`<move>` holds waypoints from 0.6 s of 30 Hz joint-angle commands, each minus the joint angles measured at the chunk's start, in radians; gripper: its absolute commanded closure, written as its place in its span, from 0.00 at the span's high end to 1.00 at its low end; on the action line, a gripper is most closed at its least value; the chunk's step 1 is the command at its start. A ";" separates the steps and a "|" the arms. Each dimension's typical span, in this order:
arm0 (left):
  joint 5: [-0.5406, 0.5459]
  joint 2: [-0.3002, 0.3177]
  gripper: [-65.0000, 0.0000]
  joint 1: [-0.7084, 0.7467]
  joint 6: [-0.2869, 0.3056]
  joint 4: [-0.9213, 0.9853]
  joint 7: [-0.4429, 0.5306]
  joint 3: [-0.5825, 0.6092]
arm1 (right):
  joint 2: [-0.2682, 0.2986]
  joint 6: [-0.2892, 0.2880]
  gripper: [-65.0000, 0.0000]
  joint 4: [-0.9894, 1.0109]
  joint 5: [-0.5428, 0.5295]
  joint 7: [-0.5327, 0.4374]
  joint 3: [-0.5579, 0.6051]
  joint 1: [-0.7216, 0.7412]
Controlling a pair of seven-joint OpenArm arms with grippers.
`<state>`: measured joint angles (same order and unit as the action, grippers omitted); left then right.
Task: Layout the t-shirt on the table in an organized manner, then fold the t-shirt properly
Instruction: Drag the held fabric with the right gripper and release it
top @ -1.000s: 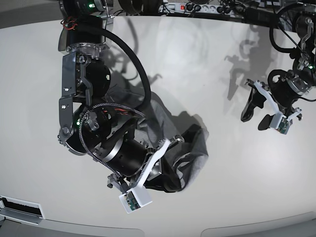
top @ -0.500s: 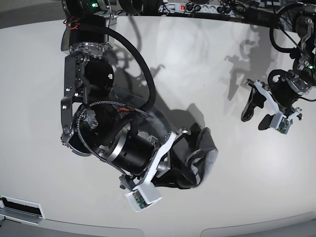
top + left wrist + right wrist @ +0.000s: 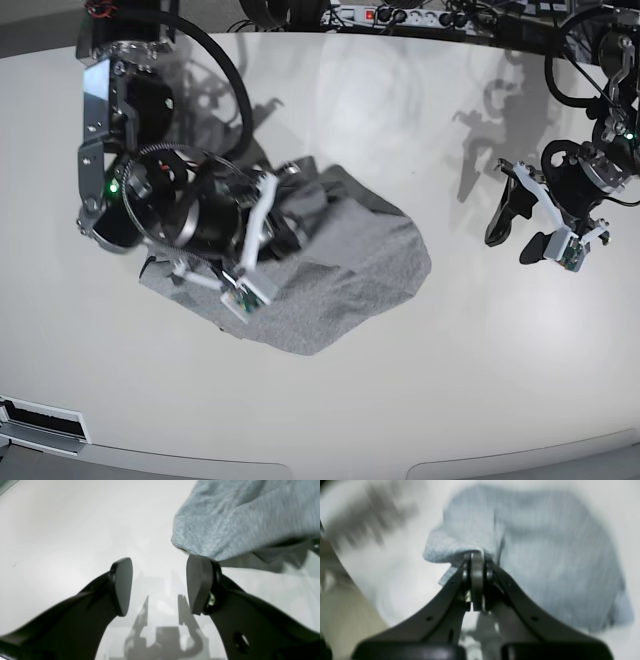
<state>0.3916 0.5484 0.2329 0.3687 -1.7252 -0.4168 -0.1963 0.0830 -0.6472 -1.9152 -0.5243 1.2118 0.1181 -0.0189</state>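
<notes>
The right wrist view was smeared by motion blur, so the t-shirt (image 3: pixel 545 555) showed no lettering. In the base view the right arm (image 3: pixel 170 200) covered part of the shirt. The left wrist view cut the shirt off at its top and right edges.

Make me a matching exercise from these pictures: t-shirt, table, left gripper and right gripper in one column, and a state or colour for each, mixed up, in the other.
Things:
1. t-shirt
2. table
3. left gripper
4. right gripper

States:
A. open, holding nothing
B. glossy white
C. shut on cloth
D. grey, bunched up

Pairs: 1-D, 2-B, 3-A, 4-C
</notes>
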 commanded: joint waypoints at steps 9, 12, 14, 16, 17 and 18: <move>0.036 0.016 0.55 -0.009 -0.005 -0.016 0.021 -0.008 | 0.072 -0.051 0.13 -0.020 -0.309 0.039 0.026 -0.134; 0.035 0.017 0.55 -0.009 -0.006 -0.016 0.019 -0.008 | 0.072 -0.051 0.47 -0.020 -0.282 0.066 0.062 -0.136; 0.035 0.017 0.55 -0.009 -0.006 -0.016 0.019 -0.008 | 0.072 -0.051 0.57 -0.020 -0.222 0.065 0.065 -0.130; 0.035 0.017 0.55 -0.009 -0.005 -0.016 0.019 -0.008 | 0.072 -0.025 0.54 -0.020 -0.139 0.065 0.057 -0.115; 0.035 0.017 0.55 -0.009 -0.005 -0.016 0.019 -0.008 | 0.072 0.002 0.50 -0.020 -0.094 0.060 0.046 -0.109; 0.035 0.016 0.55 -0.009 -0.005 -0.016 0.019 -0.008 | 0.072 0.025 0.44 -0.020 -0.051 0.047 0.029 -0.105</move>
<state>0.4179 0.5484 0.2325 0.3672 -1.7252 -0.4202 -0.1967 0.1532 -0.6128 -1.9156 -0.5549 1.2751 0.1509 -0.1356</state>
